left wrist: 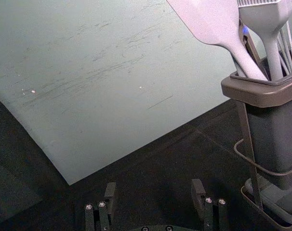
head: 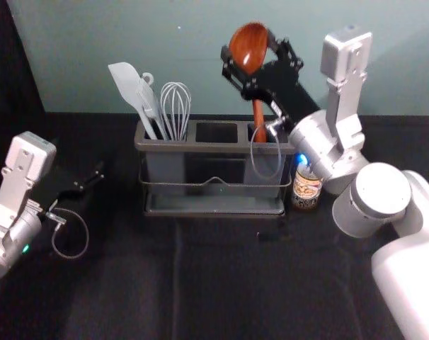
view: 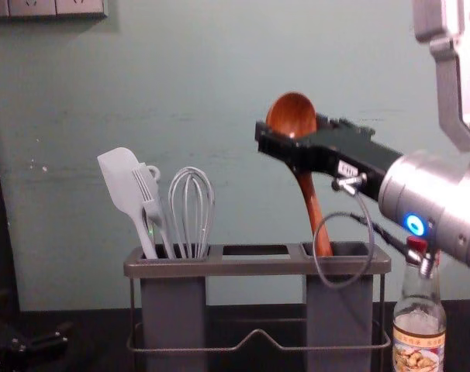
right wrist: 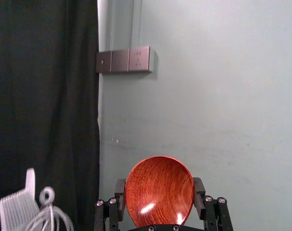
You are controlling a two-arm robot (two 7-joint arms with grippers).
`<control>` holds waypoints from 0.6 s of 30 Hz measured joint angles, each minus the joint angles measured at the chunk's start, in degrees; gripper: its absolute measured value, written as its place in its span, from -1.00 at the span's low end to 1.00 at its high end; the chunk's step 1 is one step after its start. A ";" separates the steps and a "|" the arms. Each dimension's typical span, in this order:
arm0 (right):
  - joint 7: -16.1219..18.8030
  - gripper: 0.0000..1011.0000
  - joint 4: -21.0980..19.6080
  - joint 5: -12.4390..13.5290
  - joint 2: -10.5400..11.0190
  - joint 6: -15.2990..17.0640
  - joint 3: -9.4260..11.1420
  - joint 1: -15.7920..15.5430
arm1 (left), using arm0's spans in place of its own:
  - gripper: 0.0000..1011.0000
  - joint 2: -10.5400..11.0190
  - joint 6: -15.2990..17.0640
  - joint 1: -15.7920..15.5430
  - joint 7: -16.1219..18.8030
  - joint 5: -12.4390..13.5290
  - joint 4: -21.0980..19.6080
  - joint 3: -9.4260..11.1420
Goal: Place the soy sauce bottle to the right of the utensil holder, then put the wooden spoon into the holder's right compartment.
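The right gripper (head: 248, 48) is located above the right end of the utensil holder (head: 213, 147), in front of the wall (head: 179, 53). Its fingers stand wide, one at each side of the wooden spoon's bowl, and have hold of it across its width. The wooden spoon (head: 258, 113) is bowl up and somewhat tilted, the bowl leaning toward the holder's left end; the lower end of its handle is inside the right compartment, below the rim. How deep it reaches cannot be told.

The soy sauce bottle (head: 306, 188) stands upright on the black-covered table (head: 221, 283), just beside the holder's right end. Its red cap (view: 416, 244) is partly obscured by the right arm and its cable.

The holder sits close to the table's far edge, its long front roughly parallel to that edge. Its left compartment contains a spatula (head: 126, 81), a pale brush (left wrist: 269, 19) and a whisk (head: 175, 110), all heads up. The middle compartment has an open top.

The left gripper (head: 100, 176) is parked over the table off the holder's left end, fingers well apart, with nothing between them.
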 joint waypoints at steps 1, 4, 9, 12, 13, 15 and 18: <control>0.00 0.66 0.22 0.01 -0.04 -0.11 0.00 -0.23 | 0.98 0.00 0.00 0.00 0.00 0.00 0.00 0.00; -0.03 0.66 0.86 0.06 -0.14 -0.49 0.09 -1.00 | 0.98 0.00 0.00 0.00 0.00 0.00 0.00 0.00; -0.12 0.66 1.25 0.15 -0.17 -0.95 0.46 -2.36 | 0.98 0.00 0.00 0.00 0.00 0.00 0.00 0.00; -0.10 0.66 1.27 0.18 -0.12 -1.09 0.56 -2.82 | 0.98 0.00 0.00 0.00 0.00 0.00 0.00 0.00; -0.07 0.66 1.27 0.20 -0.06 -1.16 0.65 -3.14 | 0.98 0.00 0.00 0.00 0.00 0.00 0.00 0.00; -0.06 0.66 1.26 0.22 -0.03 -1.17 0.71 -3.35 | 0.98 0.00 0.00 0.00 0.00 0.00 0.00 0.00; 0.03 0.66 1.17 0.33 0.06 -1.25 0.77 -3.79 | 0.98 0.00 0.00 0.00 0.00 0.00 0.00 0.00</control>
